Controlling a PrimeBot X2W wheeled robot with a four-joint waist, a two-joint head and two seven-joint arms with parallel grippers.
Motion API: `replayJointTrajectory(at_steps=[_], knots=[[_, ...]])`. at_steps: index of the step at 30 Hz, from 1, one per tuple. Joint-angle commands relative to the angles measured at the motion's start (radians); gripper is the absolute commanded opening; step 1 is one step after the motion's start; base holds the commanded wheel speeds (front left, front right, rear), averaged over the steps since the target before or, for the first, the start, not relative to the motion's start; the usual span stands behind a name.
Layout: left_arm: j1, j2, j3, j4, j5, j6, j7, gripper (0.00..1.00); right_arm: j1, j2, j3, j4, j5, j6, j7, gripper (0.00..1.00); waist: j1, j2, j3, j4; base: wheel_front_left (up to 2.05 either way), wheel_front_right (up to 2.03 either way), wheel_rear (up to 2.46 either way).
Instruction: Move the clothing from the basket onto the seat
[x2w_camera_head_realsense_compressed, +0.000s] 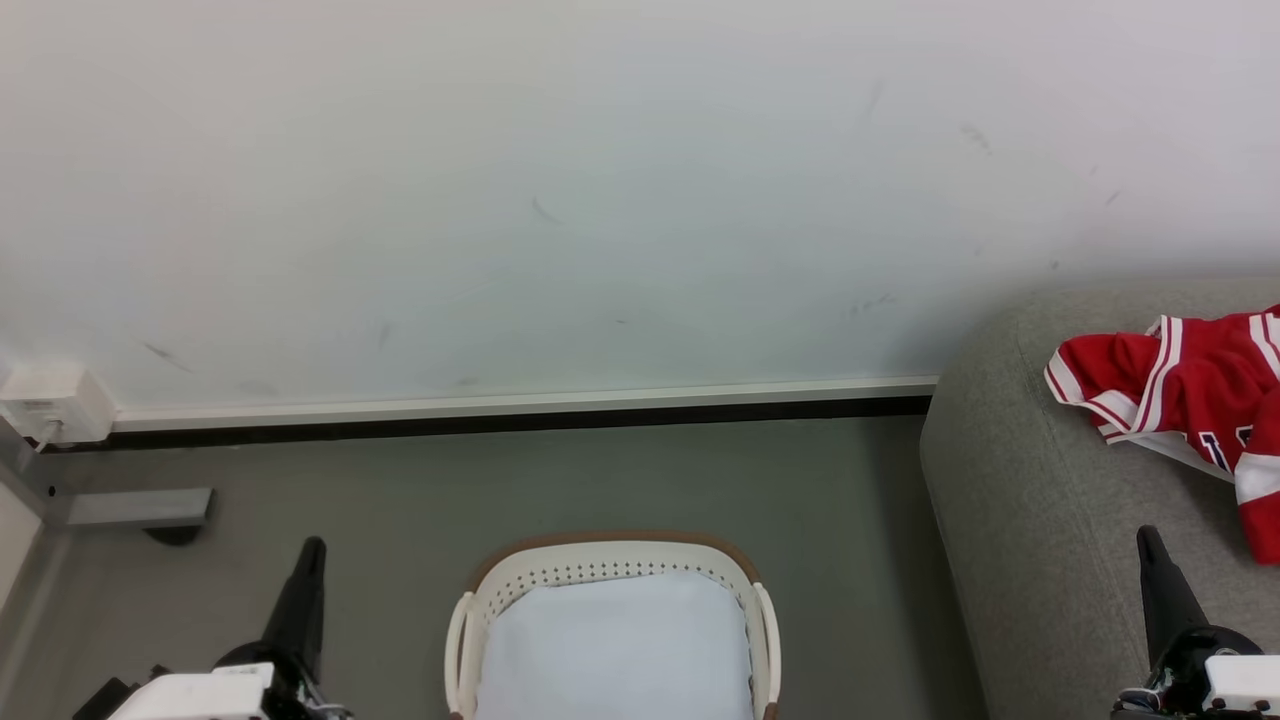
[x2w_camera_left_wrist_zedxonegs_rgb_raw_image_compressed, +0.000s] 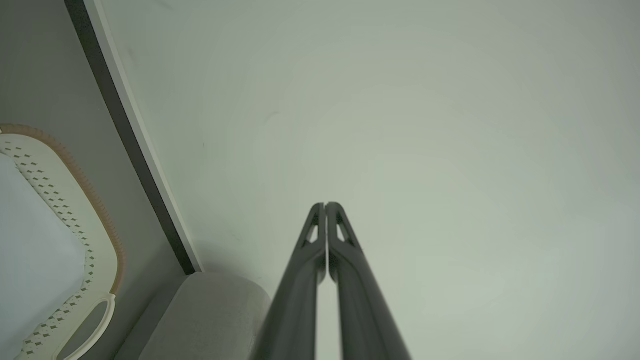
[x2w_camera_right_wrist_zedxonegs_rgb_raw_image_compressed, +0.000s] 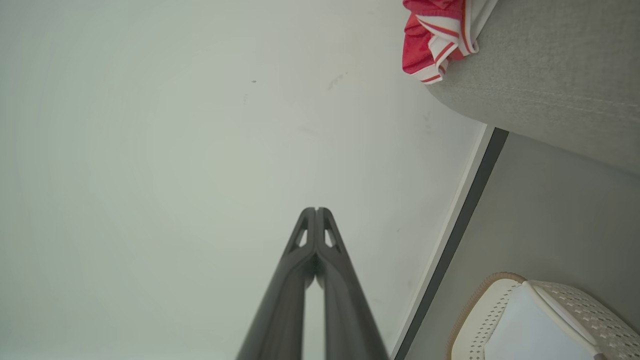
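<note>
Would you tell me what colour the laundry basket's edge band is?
Brown, on the oval off-white plastic laundry basket; head view shows it best.

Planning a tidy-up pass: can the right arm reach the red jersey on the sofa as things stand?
Probably yes: the red jersey lies uncovered on the grey sofa ahead of the right gripper, nothing between them; its jaws are shut.

You have a red jersey (x2w_camera_head_realsense_compressed: 1190, 385) with white-and-red striped trim and what may be navy lettering; the sofa (x2w_camera_head_realsense_compressed: 1030, 520) is a flecked grey. Your basket (x2w_camera_head_realsense_compressed: 600, 573) is off-white, its rim dotted with small holes and edged by a brown band, with a white liner (x2w_camera_head_realsense_compressed: 615, 650). The floor (x2w_camera_head_realsense_compressed: 600, 480) is plain grey.
</note>
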Motion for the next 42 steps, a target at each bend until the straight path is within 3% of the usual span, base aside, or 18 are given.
replayJointTrajectory(at_steps=[1,42], knots=[[-0.009,0.002,0.004,-0.005,-0.018,-0.006,0.007,0.00,0.006,0.003,-0.006,-0.007,0.016,-0.002,0.003,0.00,0.0000,0.0000,0.000,0.000,0.00,0.00,0.00],[-0.008,0.002,0.004,-0.005,-0.030,-0.006,0.009,0.00,0.006,0.006,-0.012,-0.006,0.014,-0.002,0.008,0.00,0.0000,0.0000,-0.001,0.001,0.00,0.00,0.00]])
